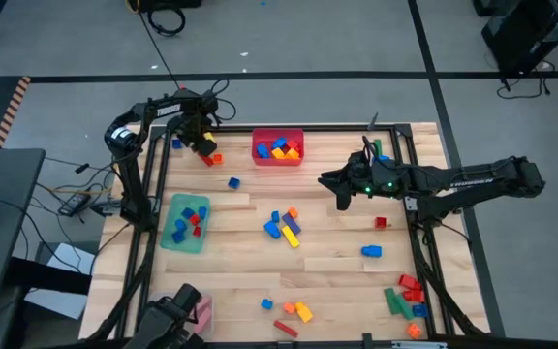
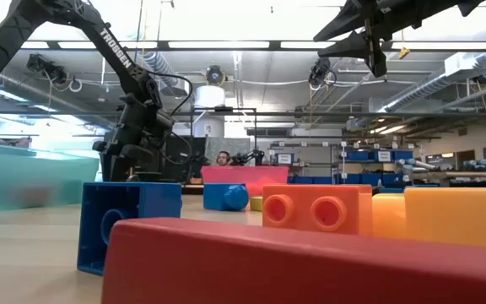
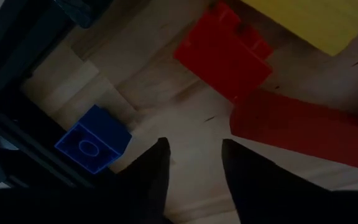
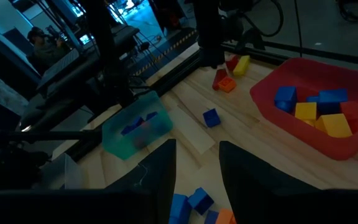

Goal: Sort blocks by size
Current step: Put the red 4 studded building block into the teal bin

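From above, the left gripper (image 1: 201,145) hovered at the far-left corner of the tabletop (image 1: 337,247), just over a small cluster of yellow and red blocks (image 1: 211,155), beside the red bin (image 1: 277,158) already holding blue, yellow and red pieces; the right gripper (image 1: 343,197) hung over bare wood near the middle, and loose blocks lay scattered toward the near edge, with a few more in the green bin (image 1: 170,233). At table height, big red, orange and blue bricks (image 2: 315,209) filled the foreground while the left arm reached down in the distance. The left wrist camera showed its fingers (image 3: 151,177) spread and empty — a blue cube (image 3: 92,144) to one side, two red blocks (image 3: 222,53) just ahead. The right wrist camera showed its fingers (image 4: 157,171) parted, holding nothing. The step appeared to be a release at that corner cluster; the next move would call for drawing back with the gripper empty.
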You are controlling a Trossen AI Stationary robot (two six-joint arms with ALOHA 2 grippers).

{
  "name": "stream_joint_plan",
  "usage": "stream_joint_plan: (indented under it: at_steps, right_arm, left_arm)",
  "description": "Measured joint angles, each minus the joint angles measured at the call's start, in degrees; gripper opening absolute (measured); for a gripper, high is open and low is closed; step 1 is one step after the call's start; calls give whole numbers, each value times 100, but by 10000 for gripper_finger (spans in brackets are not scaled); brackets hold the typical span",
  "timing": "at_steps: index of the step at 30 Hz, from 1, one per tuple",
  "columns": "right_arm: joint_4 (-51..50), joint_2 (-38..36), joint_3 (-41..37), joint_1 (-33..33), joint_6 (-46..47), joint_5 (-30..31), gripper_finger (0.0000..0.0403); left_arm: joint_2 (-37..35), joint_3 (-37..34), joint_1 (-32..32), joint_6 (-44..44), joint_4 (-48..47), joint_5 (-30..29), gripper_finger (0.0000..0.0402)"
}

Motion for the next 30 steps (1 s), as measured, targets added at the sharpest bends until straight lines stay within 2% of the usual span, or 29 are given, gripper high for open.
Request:
stream_joint_plan:
  at_steps: [5, 12, 20, 30]
  right_arm:
    - [0, 0, 0, 0, 0, 0, 136]
    - [0, 0, 0, -35, 0, 0, 136]
    - [0, 0, 0, -69, 0, 0, 136]
    - [0, 2, 0, -70, 0, 0, 136]
  left_arm:
    - [0, 132, 1, 41, -153, 3, 206]
    - [0, 822, 0, -22, -389, 4, 245]
    - [0, 949, -39, -383, 105, 33, 250]
    - [2, 949, -5, -1943, 332, 206, 247]
